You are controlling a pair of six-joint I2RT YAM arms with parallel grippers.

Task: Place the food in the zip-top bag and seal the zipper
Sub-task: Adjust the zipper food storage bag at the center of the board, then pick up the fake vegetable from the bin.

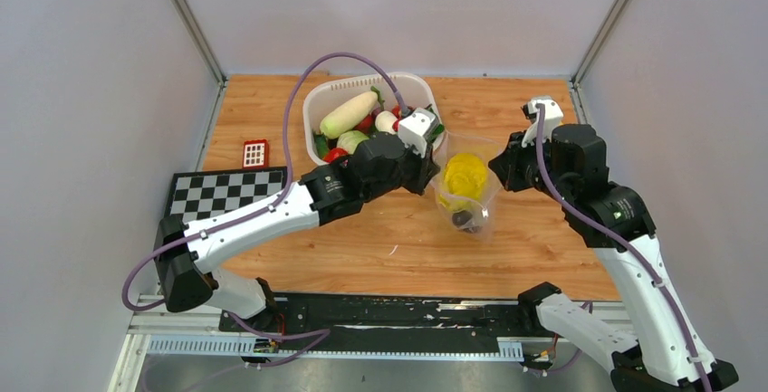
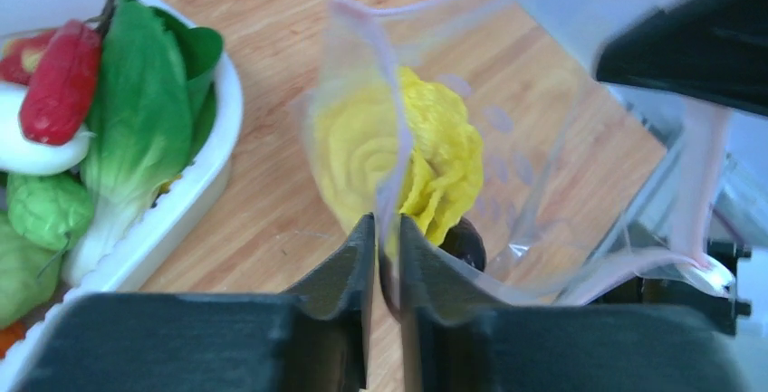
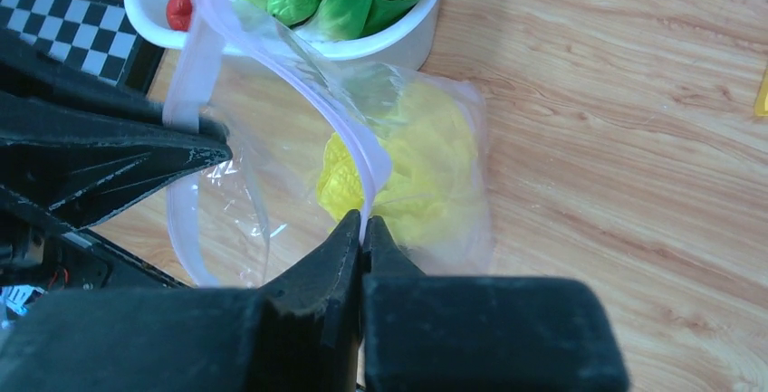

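Left fingers (image 2: 349,265) clenched on the bag (image 2: 543,166) rim. Right fingers (image 3: 331,256) pinch the opposite rim, and the mouth is held open over the table (image 1: 543,247). Cabbage (image 2: 444,157) and a dark piece (image 1: 466,220) are inside. Radish (image 1: 349,113) and greens (image 2: 136,120) lie in the tub (image 1: 362,80), not yet bagged. Zipper (image 3: 353,138) unsealed. No legible writing.

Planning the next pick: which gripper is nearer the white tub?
Left. The left gripper pinches the bag edge beside the tub; the right gripper pinches the bag's opposite edge, farther off.
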